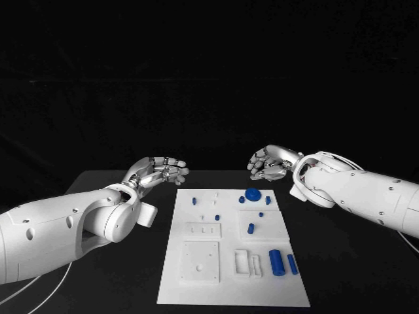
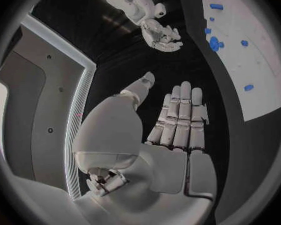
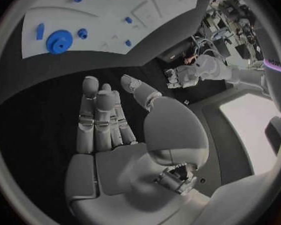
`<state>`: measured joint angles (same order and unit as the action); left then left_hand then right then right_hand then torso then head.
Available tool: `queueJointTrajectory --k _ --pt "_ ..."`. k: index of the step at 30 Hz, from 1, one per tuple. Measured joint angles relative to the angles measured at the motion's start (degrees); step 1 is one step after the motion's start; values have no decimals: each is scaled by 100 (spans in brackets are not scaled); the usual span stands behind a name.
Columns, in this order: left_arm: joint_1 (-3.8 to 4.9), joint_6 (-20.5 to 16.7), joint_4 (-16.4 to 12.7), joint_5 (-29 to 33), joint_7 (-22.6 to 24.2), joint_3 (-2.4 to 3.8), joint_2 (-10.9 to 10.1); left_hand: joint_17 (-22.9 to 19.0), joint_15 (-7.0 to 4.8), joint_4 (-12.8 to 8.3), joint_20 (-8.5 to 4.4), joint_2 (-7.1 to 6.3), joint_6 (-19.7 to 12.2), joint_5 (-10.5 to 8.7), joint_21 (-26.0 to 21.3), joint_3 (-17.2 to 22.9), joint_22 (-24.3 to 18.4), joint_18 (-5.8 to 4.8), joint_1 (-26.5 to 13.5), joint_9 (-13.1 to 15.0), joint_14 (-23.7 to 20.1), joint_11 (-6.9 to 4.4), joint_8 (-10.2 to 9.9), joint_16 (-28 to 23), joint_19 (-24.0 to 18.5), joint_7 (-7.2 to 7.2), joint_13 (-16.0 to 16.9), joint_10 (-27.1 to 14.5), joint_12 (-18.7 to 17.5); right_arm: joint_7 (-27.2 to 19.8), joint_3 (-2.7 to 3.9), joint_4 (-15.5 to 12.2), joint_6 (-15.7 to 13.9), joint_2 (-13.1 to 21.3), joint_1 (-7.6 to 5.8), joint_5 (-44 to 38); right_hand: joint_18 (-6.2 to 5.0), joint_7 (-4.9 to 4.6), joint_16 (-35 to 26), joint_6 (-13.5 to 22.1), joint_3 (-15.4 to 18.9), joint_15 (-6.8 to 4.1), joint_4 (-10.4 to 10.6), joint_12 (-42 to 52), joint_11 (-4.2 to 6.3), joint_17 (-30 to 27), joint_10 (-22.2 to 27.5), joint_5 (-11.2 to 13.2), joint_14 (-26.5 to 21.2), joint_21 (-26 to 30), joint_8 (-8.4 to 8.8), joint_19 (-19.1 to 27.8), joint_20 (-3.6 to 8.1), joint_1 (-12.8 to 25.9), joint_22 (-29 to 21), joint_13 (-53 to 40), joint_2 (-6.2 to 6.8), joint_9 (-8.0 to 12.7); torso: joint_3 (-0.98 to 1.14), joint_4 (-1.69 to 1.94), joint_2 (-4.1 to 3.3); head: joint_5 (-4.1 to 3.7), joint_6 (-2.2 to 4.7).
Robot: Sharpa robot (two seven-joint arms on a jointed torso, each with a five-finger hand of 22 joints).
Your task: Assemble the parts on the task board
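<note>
Task board: the white task board (image 1: 230, 288) is lying in the middle of the black table (image 1: 361, 275), its long axis running from the near edge toward the far edge.
Parts: small blue parts are sitting on the board, none of them being touched; a round blue disc (image 1: 253, 193) is resting near the board's far edge, a short peg (image 1: 251, 228) is lying toward the middle, and two long blue cylinders (image 1: 282, 262) are lying side by side by the right edge (their long axes running along the board's length).
Right hand: the right hand (image 1: 270, 163) is hovering just beyond the right half of the board's far edge, fingers lying side by side and holding nothing.
Left hand: the left hand (image 1: 160, 171) is hanging off the far left corner, fingers likewise straight and together, carrying nothing.
Key relation: the disc is lying just nearer than the right hand and well apart from the left, so the right hand is probably the better placed for it (a judgement only).
</note>
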<state>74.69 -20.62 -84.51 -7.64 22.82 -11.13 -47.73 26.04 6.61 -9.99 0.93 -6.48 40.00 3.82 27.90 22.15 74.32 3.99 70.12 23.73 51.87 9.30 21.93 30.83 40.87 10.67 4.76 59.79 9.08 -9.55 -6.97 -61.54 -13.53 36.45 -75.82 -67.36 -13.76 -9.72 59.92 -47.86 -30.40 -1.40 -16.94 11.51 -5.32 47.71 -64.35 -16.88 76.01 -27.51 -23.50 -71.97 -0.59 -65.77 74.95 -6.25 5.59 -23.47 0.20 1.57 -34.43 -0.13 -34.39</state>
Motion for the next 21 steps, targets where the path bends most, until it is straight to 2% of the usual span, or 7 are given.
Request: queueJointTrajectory --k 3,6,10,13,19,21 --pt "41 16 -179 -82 15 5 -98 -12 0 -191 0 -30 89 246 -35 129 -9 -1 -52 -24 0 -2 0 -41 0 18 -31 25 -27 82 3 -11 25 1 -25 -470 2 20 126 -86 46 2 1 0 32 74 -109 -26 -2 -67 0 -10 10 0 0 0 0 3 -3 47 -76 -41 17" --pt "64 11 -405 -121 33 6 -202 -16 -10 -300 0 -20 221 350 -35 209 -8 -2 -166 -23 12 -46 23 -44 0 29 -32 149 -27 157 3 -100 55 13 -45 -831 5 13 152 -93 61 -10 17 -32 31 96 -109 -20 -13 -79 0 -21 20 0 0 0 0 9 -7 84 -136 -66 35" --pt "91 5 -644 -165 60 6 -297 -17 -11 -419 -21 11 301 367 -35 296 14 -6 -256 -18 51 -101 67 -44 21 -13 -32 265 -4 245 12 -221 102 3 -90 -1349 7 50 209 -174 91 -20 14 -54 40 114 -146 46 -23 -111 0 -21 20 0 -1 6 0 10 -10 119 -227 -94 56" --pt "131 3 -749 -181 68 5 -316 -17 -11 -433 -21 23 301 367 -35 309 18 -8 -269 -18 51 -113 90 -44 21 -13 -32 278 -3 305 14 -156 120 -79 -92 -1670 8 49 238 -198 103 -20 8 -73 32 114 -170 73 -23 -133 27 -22 20 11 -1 6 59 10 -10 141 -296 -113 68" --pt "216 6 -916 -183 70 6 -404 -17 -11 -449 -20 31 300 367 -35 326 24 -18 -353 -18 51 -102 90 -44 21 -13 -32 306 -3 389 10 -87 109 -194 -89 -2117 8 49 285 -199 125 -20 17 -132 32 121 -170 73 -22 -163 57 -22 20 9 -1 17 69 18 -11 174 -420 -118 89" --pt "228 8 -941 -183 69 10 -409 -17 -11 -465 -20 29 300 367 -35 342 24 -21 -364 -19 51 -102 90 -44 21 -13 -31 306 -3 416 10 -77 94 -189 -89 -2189 8 49 299 -199 125 -20 17 -133 32 121 -170 73 -22 -179 61 -22 20 9 -1 22 69 22 -5 184 -456 -122 103"
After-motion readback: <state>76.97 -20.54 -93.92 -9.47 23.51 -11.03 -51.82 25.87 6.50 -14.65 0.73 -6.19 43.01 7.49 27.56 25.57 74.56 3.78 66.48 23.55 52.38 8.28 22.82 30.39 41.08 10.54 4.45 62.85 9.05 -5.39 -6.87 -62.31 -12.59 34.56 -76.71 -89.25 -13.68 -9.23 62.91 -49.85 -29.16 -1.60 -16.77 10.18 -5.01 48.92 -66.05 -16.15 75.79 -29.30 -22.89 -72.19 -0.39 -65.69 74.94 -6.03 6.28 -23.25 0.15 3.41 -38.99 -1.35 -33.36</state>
